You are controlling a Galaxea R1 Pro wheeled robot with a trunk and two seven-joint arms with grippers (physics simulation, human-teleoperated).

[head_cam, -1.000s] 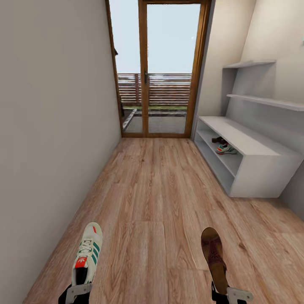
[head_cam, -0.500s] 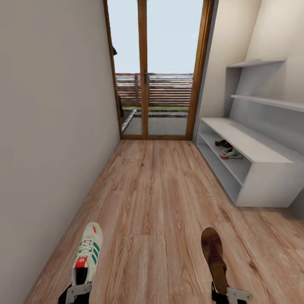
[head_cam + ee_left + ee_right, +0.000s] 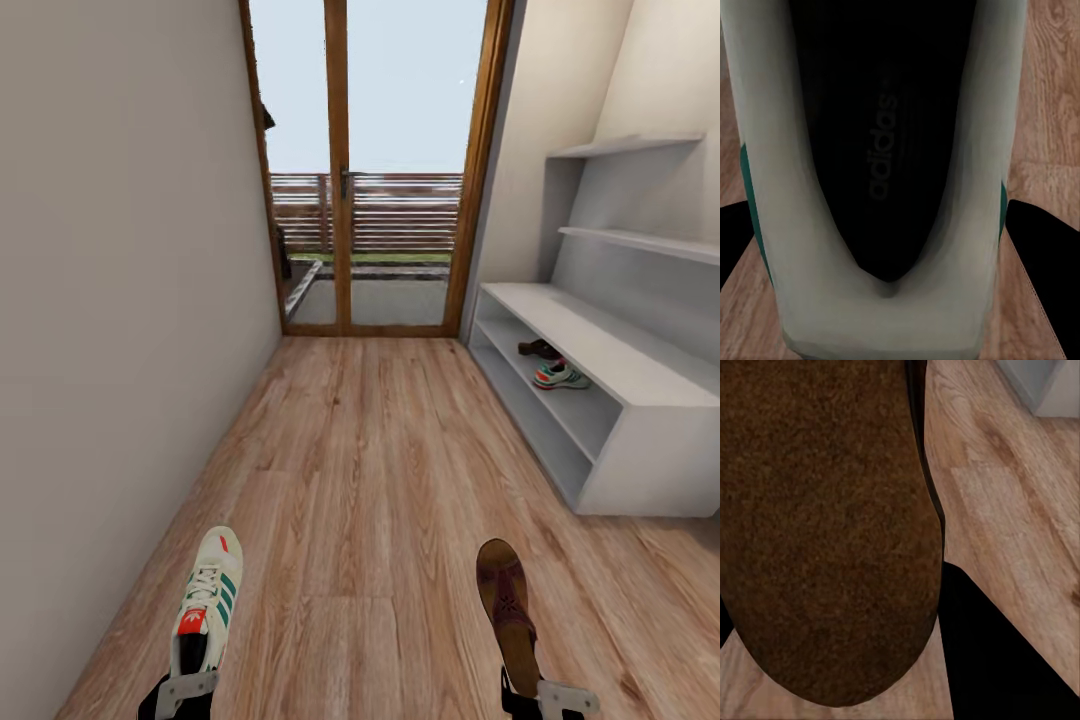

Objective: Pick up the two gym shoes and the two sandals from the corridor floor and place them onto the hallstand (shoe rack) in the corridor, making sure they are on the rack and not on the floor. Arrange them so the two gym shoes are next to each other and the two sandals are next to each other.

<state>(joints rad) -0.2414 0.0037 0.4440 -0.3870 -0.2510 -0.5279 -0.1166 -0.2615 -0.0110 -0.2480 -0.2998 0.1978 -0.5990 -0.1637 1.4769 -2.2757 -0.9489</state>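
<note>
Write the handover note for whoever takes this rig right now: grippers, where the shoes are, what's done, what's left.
Left gripper: shut on a gym shoe, held at its heel, toe pointing forward.
Right gripper: shut on a sandal, toe forward.
Both are carried above the corridor floor.
Hallstand stands ahead on the right; the other gym shoe and other sandal already sit on its upper open shelf.
Done: two shoes racked, two picked up.
Left: drive to the hallstand, set each held shoe beside its mate.

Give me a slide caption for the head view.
Left claw carries a white green-striped sneaker, right claw a brown leather sandal, toward the grey shoe rack.
</note>
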